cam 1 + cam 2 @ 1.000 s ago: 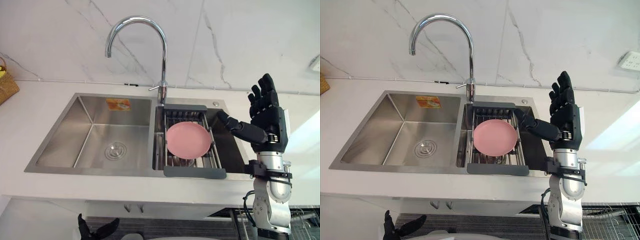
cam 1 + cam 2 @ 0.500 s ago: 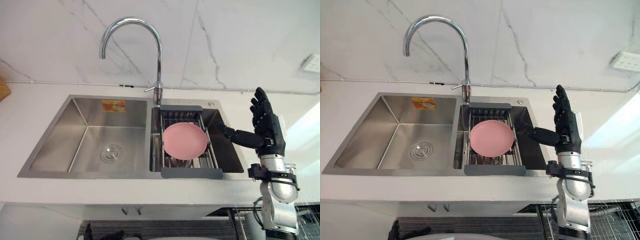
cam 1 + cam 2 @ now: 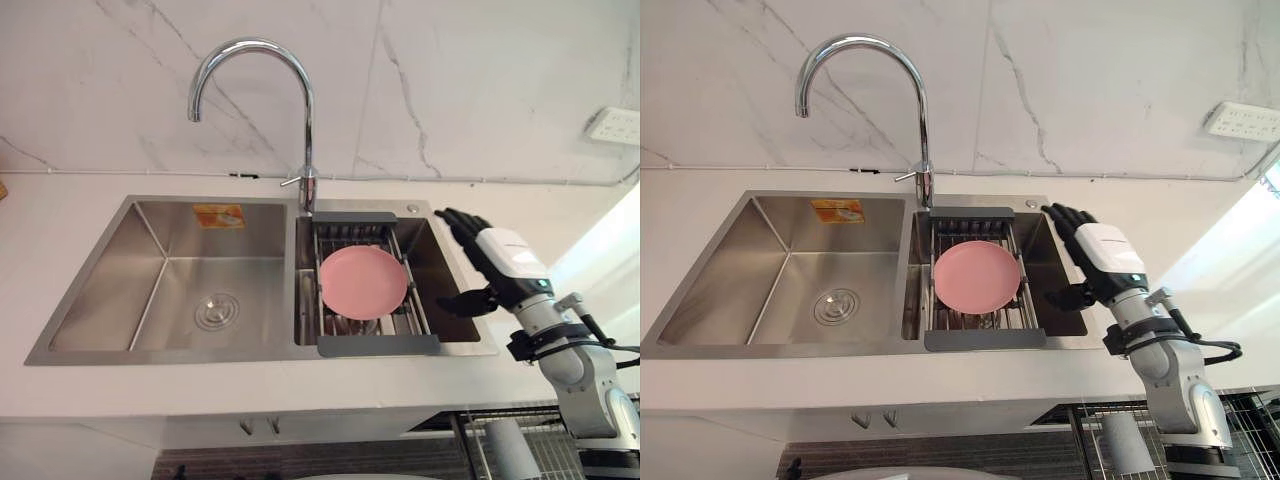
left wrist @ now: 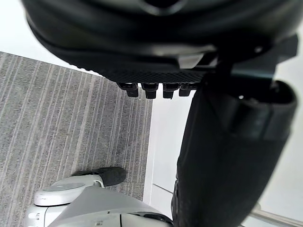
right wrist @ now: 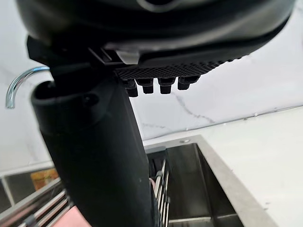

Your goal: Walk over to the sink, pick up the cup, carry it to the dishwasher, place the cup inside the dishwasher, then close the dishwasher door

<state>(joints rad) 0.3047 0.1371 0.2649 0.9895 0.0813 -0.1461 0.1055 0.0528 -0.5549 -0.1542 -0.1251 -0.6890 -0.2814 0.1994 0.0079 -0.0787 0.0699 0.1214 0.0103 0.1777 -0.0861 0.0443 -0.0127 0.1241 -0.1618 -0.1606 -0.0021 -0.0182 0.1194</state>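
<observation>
Two basins: one steel sink [image 3: 260,352] set in a white counter [image 3: 60,390], divided into a wide left basin [image 3: 150,300] and a narrower right basin [image 3: 445,270]. A curved chrome tap [image 3: 308,130] stands behind the divider.
Left basin contents: a bare steel floor with a round drain [image 3: 217,310]. An orange sticker [image 3: 219,215] is on the back wall.
Right basin contents: a grey-framed wire drainer rack [image 3: 378,345] spans it from the back edge to the front edge, leaving a strip of open basin on its right.
Rack contents: a pink plate [image 3: 362,283] lies face up on the wires near the middle.
Under the plate: a pale rounded shape shows through the wires at the plate's near edge. It is too hidden to identify.
Cup: I cannot tell where it lies. Neither hand holds it.
Right hand [image 3: 505,255]: it hovers over the right rim of the sink with its white back turned up and its palm down. The fingers are straight and spread, the thumb [image 3: 465,300] points in over the open strip of basin, and it holds nothing.
Hand and rack: the right hand is to the right of the drainer rack, apart from it and from the plate.
Left hand [image 4: 165,47]: it hangs low in front of a white cabinet [image 4: 163,142], above grey carpet [image 4: 71,118]. The fingers are relaxed and it grips nothing.
</observation>
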